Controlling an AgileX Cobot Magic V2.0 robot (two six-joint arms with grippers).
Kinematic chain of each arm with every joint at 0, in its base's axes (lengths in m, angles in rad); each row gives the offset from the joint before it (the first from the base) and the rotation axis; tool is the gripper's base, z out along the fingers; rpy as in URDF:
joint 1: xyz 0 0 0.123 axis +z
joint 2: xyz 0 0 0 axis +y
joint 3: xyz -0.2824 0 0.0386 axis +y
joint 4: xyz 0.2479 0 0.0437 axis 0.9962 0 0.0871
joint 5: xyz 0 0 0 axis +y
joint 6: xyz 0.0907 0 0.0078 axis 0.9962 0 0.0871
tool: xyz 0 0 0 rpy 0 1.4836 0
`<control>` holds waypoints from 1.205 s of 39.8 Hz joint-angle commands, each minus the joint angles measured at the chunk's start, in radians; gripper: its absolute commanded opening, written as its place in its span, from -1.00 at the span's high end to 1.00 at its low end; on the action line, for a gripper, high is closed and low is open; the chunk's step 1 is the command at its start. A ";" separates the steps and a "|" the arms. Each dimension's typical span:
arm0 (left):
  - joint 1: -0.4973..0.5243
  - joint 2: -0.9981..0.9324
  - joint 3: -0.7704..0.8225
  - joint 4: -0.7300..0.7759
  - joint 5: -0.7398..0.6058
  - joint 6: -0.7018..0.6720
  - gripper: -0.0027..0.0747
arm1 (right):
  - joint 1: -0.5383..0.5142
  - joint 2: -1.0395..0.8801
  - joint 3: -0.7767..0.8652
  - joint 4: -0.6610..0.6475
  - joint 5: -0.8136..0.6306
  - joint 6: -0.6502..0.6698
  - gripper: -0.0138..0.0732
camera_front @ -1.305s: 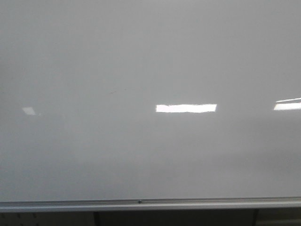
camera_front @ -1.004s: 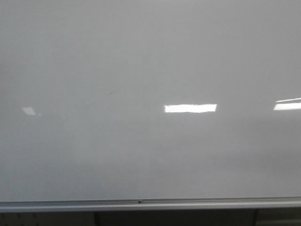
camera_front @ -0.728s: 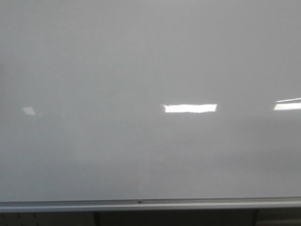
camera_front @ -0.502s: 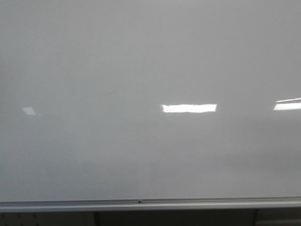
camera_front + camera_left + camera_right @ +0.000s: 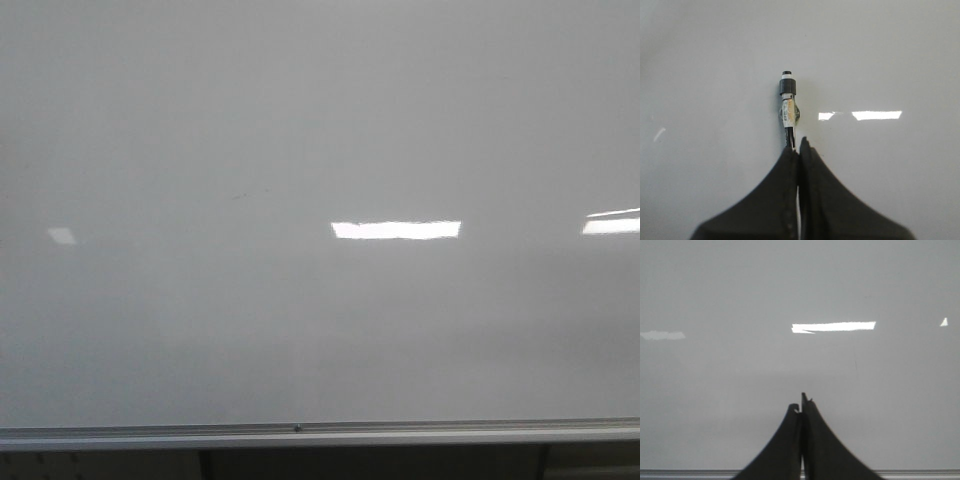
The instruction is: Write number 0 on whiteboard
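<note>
My left hand (image 5: pixel 798 146) is closed on nothing, with a marker (image 5: pixel 788 107) on the board beyond the fingertips. The marker's long axis runs upright, flat along the whiteboard (image 5: pixel 880 55), ahead of the fingers.

My right hand (image 5: pixel 801 402) is pressed together on nothing, also facing the board, with the aluminium bottom rail (image 5: pixel 920 473) visible beneath it.

The number 0 isn't on the board yet: no loop in any view (only faint specks (image 5: pixel 240 196) and bright light reflections (image 5: pixel 396 230) in the front view). Neither arm shows in the front view.

Judgement: writing not started. Left arm is at the pen but doesn't have it yet, so it's the one to move: grasp the marker, bring its tip to the board, then trace a closed oval. Board is glossy and blank, plenty of room around the marker.
</note>
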 commanded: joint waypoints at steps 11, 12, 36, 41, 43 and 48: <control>-0.005 -0.019 -0.019 -0.002 -0.230 -0.008 0.98 | 0.002 -0.015 -0.067 -0.013 -0.133 -0.002 0.84; -0.005 -0.019 -0.035 -0.002 -0.227 -0.008 0.98 | 0.002 -0.015 -0.083 -0.013 -0.120 -0.002 0.84; -0.005 0.410 -0.404 0.069 0.096 -0.008 0.98 | 0.001 0.364 -0.496 -0.013 0.171 -0.002 0.80; -0.005 0.415 -0.404 0.069 0.096 -0.008 0.95 | 0.001 0.363 -0.496 -0.013 0.169 -0.002 0.55; -0.005 0.415 -0.404 0.069 0.095 -0.008 0.83 | 0.001 0.363 -0.496 -0.013 0.169 -0.002 0.33; -0.005 0.415 -0.404 0.069 0.094 -0.008 0.20 | 0.001 0.363 -0.496 -0.013 0.169 -0.002 -0.24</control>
